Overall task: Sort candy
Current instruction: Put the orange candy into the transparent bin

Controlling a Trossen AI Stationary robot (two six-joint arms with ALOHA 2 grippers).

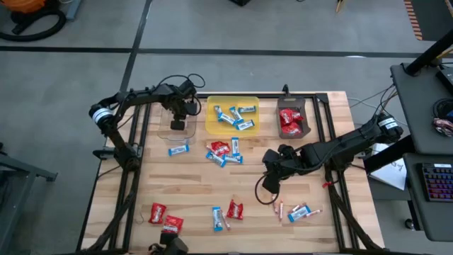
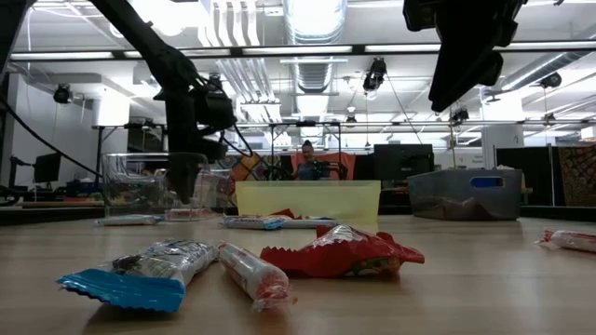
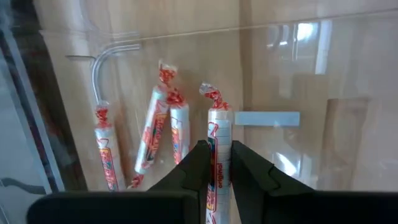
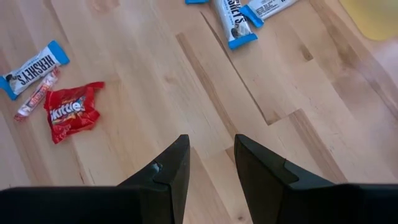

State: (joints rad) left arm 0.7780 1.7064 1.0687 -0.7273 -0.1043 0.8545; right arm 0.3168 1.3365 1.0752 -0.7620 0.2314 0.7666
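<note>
Nearest low-view lens: blue-and-white bar [image 2: 140, 271], pinkish stick [image 2: 253, 274], red packet [image 2: 340, 252], side by side on table [image 1: 198, 188], unsorted. Progress approx. halfway (judgement only). Done so far: several bars in yellow tray [image 1: 252, 126]; red packets in dark tray [image 1: 306, 108]; three sticks [image 3: 155, 137] lying in clear tray [image 1: 190, 132], a fourth stick [image 3: 218, 146] between left gripper [image 3: 216, 163] fingers, jaws shut on it, so release not yet begun. Left to do: lone bar [image 1: 178, 149] just beside clear tray; mixed heap of bars and red packets [image 1: 224, 151] mid-table below yellow tray; two red packets [image 1: 164, 217] near front left corner; bar plus red packet [image 1: 226, 214] front centre; sticks and a bar [image 1: 297, 211] front right. Right gripper [image 4: 211, 163] over bare wood right of centre, fingers apart, nothing between them, hovering well clear of any piece. Appearance of candy: small, flat or thin, crinkly foil/plastic wraps. Bars: white w/ blue crimped ends, printed lettering. Packets: glossy red, puffy, jagged ends. Sticks: slim rolls, white w/ red print, twisted red ends (lightest of the lot, likely to roll).
</note>
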